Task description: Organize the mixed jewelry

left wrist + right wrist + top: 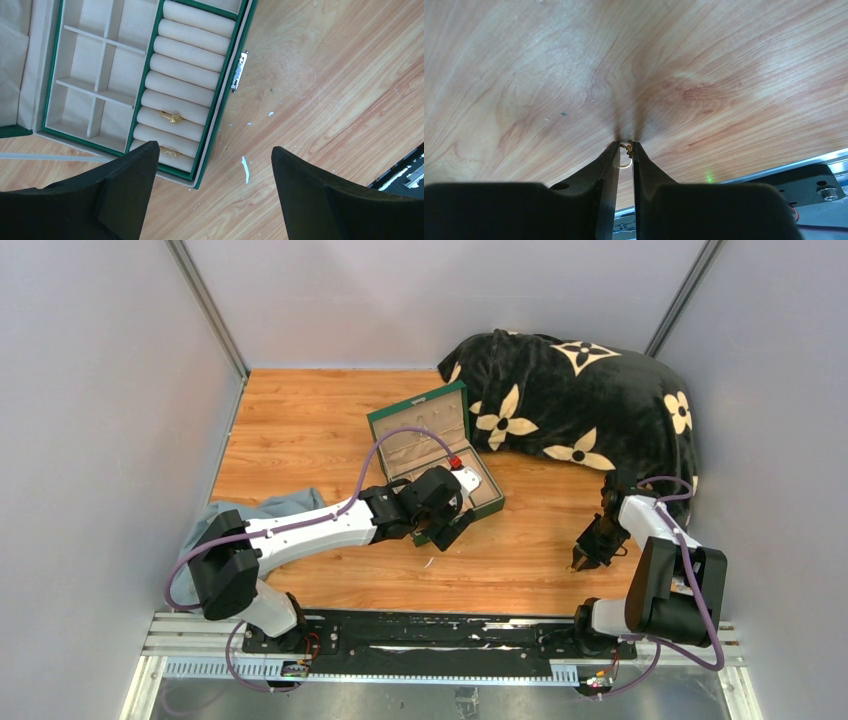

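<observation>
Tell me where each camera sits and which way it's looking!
Top camera: high above and behind the arms, looking down on the wooden table, the green box and a flowered blanket; both arms show whole.
Left wrist camera: on the left arm, looking down into the box's ring rolls; the open left gripper fills the bottom.
Right wrist camera: on the right arm, close above the table; the right gripper pinches a gold ring.
Shared: the top and left wrist views both show the green box.
</observation>
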Robot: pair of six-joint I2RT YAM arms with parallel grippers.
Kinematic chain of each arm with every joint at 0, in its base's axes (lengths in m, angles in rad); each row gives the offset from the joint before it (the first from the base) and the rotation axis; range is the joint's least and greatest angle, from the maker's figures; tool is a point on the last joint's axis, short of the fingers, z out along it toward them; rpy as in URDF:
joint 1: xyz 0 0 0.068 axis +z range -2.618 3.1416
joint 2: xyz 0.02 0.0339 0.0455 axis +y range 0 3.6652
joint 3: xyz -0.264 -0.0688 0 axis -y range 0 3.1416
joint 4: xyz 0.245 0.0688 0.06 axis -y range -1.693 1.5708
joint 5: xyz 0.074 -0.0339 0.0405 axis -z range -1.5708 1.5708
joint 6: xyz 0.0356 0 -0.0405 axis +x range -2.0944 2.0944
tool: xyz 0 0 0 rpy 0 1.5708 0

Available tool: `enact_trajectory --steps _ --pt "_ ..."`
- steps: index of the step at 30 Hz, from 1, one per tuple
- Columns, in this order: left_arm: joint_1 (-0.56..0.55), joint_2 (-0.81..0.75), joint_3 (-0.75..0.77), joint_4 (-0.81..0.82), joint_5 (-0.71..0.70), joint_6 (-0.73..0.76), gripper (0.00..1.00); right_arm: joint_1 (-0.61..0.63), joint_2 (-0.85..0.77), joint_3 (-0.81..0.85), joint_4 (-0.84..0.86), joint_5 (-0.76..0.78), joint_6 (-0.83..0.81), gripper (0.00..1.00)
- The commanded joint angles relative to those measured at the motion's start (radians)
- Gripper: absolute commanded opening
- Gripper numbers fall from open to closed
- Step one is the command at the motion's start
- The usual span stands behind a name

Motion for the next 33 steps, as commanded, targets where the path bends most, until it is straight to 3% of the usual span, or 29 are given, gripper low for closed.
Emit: enact_trajectory --steps 1,15,23,33 --pt "0.005 0.014 0.028 0.0 -0.017 0.014 0.87 0.013 0.013 -0.016 -0.01 -0.006 -0.011 0.19" --pt "0.004 0.017 0.043 -0.008 -0.016 0.012 0.87 0.033 -0.015 -0.002 -0.034 -0.012 -0.005 0.22" --pt "0.005 0.001 0.037 -0.018 -0.024 0.014 0.87 0.048 -0.028 -0.005 -0.033 -0.024 0.0 0.18" --pt "0.005 -0.031 0.001 -0.015 -0.031 0.005 0.87 0.058 -0.027 -0.001 -0.044 -0.013 0.006 0.23"
